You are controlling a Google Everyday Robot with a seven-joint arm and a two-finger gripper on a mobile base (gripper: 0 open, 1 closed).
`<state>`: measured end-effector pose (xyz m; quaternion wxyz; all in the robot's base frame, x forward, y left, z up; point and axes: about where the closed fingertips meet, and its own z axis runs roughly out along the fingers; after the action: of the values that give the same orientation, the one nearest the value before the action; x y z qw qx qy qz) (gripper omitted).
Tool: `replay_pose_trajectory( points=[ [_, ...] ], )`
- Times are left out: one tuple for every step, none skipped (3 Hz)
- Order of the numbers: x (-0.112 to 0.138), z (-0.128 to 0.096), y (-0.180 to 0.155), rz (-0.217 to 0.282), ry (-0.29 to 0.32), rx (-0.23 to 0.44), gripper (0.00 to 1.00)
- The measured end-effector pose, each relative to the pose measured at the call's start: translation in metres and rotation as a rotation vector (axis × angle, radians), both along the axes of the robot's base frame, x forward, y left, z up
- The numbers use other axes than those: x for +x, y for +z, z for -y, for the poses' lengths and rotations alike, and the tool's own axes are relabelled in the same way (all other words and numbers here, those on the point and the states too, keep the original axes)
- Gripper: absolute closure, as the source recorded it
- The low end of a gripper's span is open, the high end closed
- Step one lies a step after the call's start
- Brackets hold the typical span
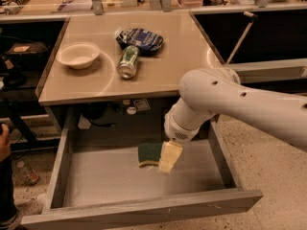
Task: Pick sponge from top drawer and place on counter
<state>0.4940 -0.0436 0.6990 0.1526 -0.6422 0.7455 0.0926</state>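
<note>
The gripper [168, 159] hangs low inside the open top drawer [144, 210], right against the right edge of the sponge [149, 154], which lies on the drawer's grey bottom. Whether the claw is apart or clamped cannot be told. Above, the counter [177, 56] carries a bowl [78, 55], a tipped can [128, 62] and a dark bag [140, 39].

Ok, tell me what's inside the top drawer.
A sponge on the top drawer floor, the gripper at its right edge. The gripper covers the floor beneath it.

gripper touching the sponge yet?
Cannot tell. In the camera view the gripper overlaps the right edge of the sponge inside the top drawer; no gap or contact shows plainly.
</note>
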Motion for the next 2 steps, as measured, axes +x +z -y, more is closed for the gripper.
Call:
replay_pose_trajectory(
  points=[
    [0.002,-0.01,-0.016,-0.021,0.006,0.018,0.0],
    [0.004,-0.02,-0.03,-0.04,0.021,0.028,0.0]
  ],
)
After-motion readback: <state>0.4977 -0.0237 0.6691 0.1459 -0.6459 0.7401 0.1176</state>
